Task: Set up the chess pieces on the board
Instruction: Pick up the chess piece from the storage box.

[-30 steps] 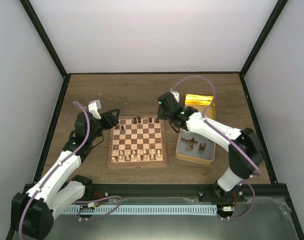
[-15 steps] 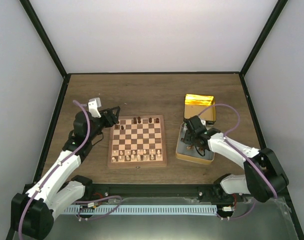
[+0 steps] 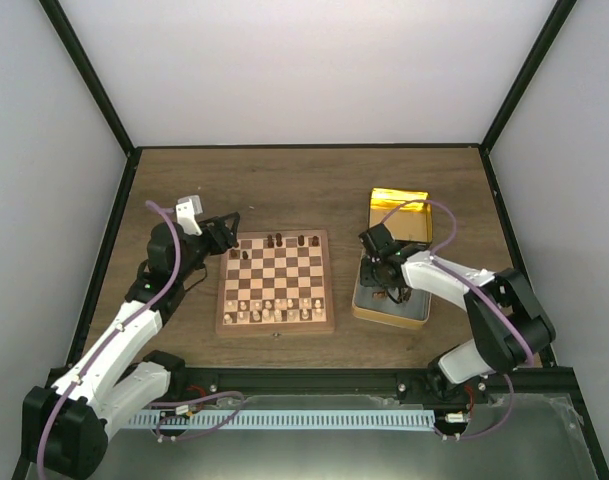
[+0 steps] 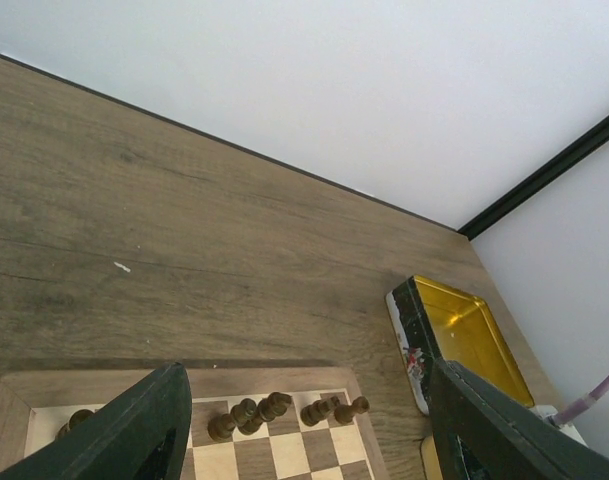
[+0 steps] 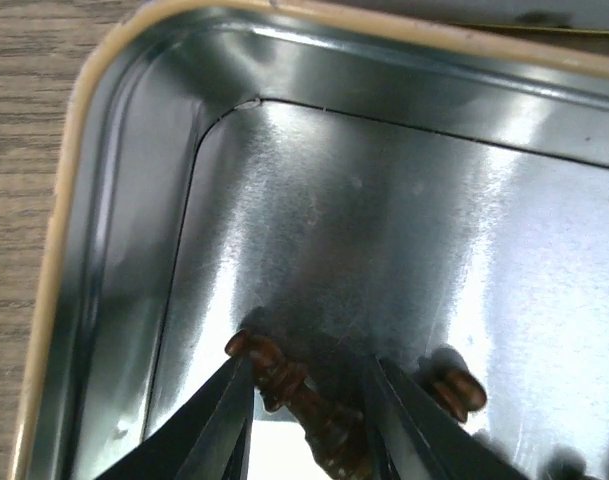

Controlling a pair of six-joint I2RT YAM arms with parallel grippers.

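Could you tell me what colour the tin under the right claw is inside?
The tin is shiny silver inside, clearest in the right wrist view.

Wood-grain table enclosed by plain white walls at 9, 12 and 3 o'clock, black frame posts set at the far corners, evenly lit, slotted white rail mounted at 6 o'clock

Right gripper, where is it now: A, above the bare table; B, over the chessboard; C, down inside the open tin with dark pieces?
C: the wrist view shows the right gripper with a finger either side of a dark chess piece on the shiny floor of the tin.
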